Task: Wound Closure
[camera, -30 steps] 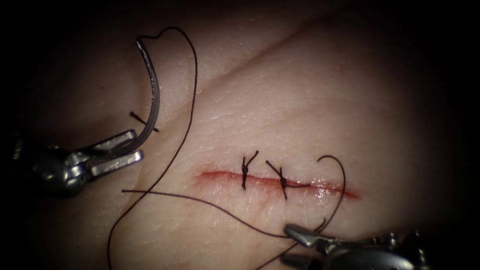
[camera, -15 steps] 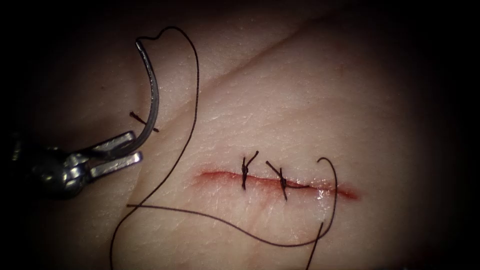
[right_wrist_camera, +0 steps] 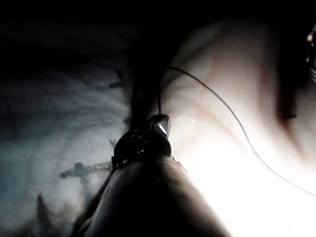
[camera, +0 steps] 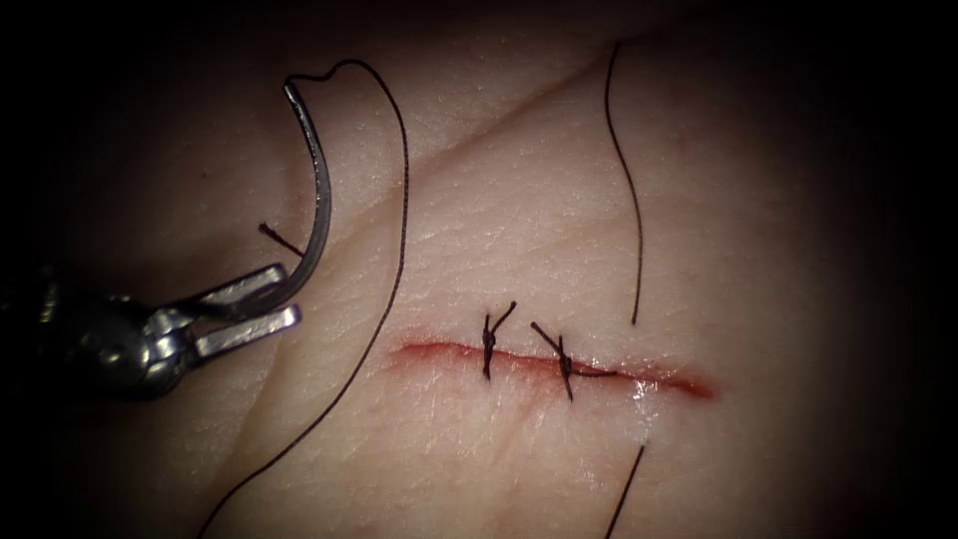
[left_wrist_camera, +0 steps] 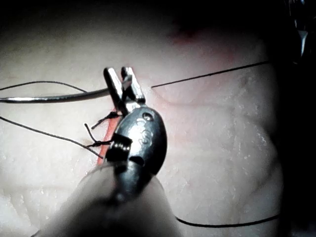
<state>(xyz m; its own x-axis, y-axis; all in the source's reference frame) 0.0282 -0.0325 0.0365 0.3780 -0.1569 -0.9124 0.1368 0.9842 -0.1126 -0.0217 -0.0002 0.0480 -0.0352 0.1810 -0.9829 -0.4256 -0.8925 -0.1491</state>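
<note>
**Inspector:** Left tool (camera: 289, 299), far left of the cut (camera: 549, 364), has its jaws pinching the needle (camera: 317, 200) near its pointed end. The needle arcs up free of the tissue (camera: 798, 250), thread (camera: 399, 220) running from its far end.

**Assistant:** And the right tool (right_wrist_camera: 160, 126)?

**Inspector:** A second ago it lay near the cut's right end; it has since left the endoscope view. Seen from its own wrist, thread rises at its tip; whether its jaws are spread or closed I cannot tell.

**Assistant:** Changes to the thread?

**Inspector:** The slack loop across the near side is gone. One strand now stands far of the cut, on the right. Two knotted stitches (camera: 489, 344) hold; the right end appears unclosed.
</note>
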